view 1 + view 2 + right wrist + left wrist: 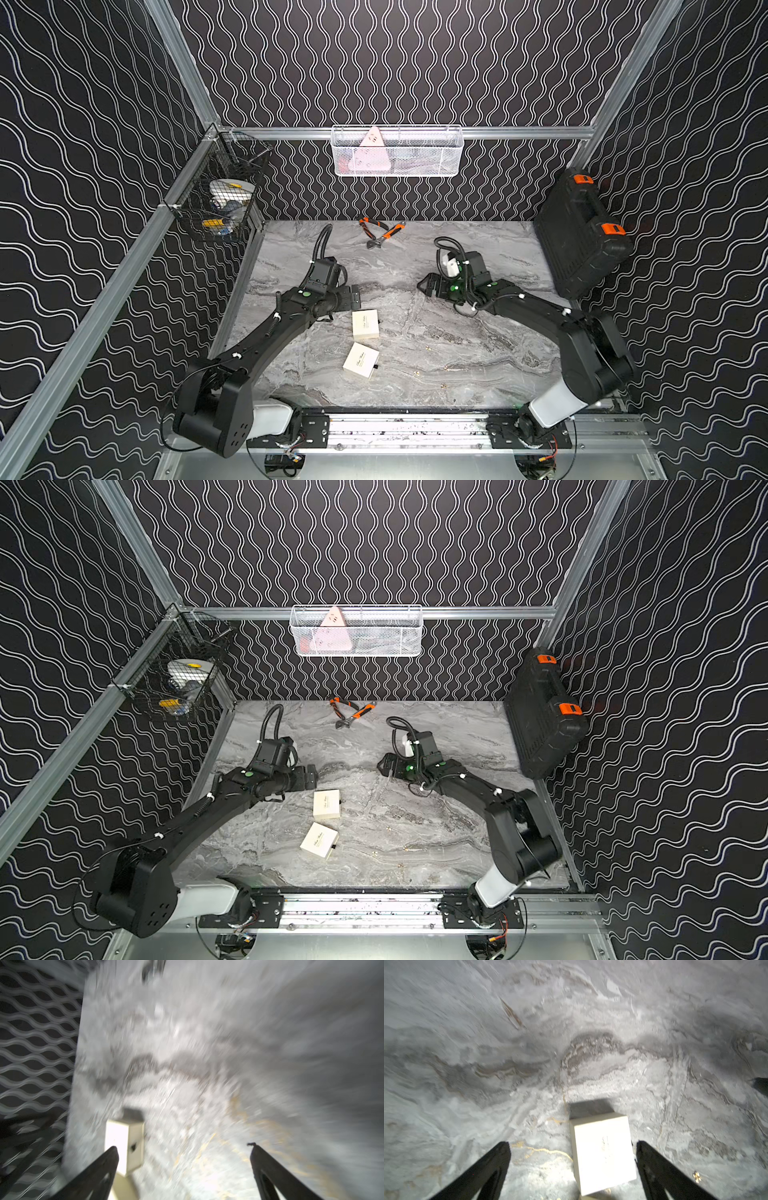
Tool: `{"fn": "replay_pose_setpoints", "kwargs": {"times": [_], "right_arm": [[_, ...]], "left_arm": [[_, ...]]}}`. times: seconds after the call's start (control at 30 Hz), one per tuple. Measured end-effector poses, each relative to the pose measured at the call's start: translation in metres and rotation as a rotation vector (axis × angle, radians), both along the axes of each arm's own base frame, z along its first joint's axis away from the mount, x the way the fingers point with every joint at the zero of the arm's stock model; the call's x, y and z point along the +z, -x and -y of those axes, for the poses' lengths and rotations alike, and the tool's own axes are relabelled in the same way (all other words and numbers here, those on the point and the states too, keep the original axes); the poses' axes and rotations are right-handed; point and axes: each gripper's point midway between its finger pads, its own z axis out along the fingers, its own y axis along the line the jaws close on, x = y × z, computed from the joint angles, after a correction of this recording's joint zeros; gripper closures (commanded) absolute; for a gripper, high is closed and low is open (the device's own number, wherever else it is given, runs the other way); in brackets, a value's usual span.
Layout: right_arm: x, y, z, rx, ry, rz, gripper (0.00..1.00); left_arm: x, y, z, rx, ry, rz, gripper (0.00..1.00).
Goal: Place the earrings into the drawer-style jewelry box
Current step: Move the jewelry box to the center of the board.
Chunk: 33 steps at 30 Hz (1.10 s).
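Left claw [572,1145] and right claw [184,1147], both spread wide and holding nothing, hang low over the marble bench [457,332]. The far jewelry box [365,324] lies just beside the left claw, and the near jewelry box [360,360] lies close by. The earrings [417,372], tiny gold specks, lie loose on the bench to the right of the near jewelry box.

The grey veined marble-look tabletop [457,345] looked smooth with a dull sheen, the two square cream boxes [365,324] [361,360] near its middle looked like matt card, the black case [582,237] at two o'clock was ribbed matt plastic, and the white basket [415,166] at twelve o'clock was painted wire mesh.
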Motion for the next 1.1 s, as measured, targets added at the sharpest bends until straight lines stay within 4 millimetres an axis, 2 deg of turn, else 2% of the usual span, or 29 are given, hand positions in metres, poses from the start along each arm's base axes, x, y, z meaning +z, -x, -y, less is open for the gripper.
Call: {"fn": "replay_pose_setpoints", "kwargs": {"times": [0.2,0.3,0.4,0.63,0.87,1.1], "right_arm": [[-0.016,0.039,-0.057,0.221,-0.149,-0.173,0.16],[-0.018,0.056,-0.075,0.298,-0.188,-0.213,0.24],[-0.026,0.07,-0.087,0.356,-0.21,-0.249,0.33],[-0.038,0.079,-0.086,0.375,-0.217,-0.275,0.4],[-0.045,0.077,-0.084,0.381,-0.197,-0.254,0.46],[-0.053,0.069,-0.081,0.368,-0.172,-0.238,0.48]], "left_arm": [[-0.027,0.034,0.015,-0.034,0.103,-0.155,0.01],[-0.034,0.055,0.022,-0.034,0.168,-0.197,0.01],[-0.043,0.064,0.035,-0.046,0.225,-0.234,0.01],[-0.056,0.057,0.067,-0.11,0.284,-0.256,0.01],[-0.052,0.038,0.089,-0.164,0.295,-0.219,0.01],[-0.05,0.034,0.082,-0.149,0.249,-0.185,0.01]]}}
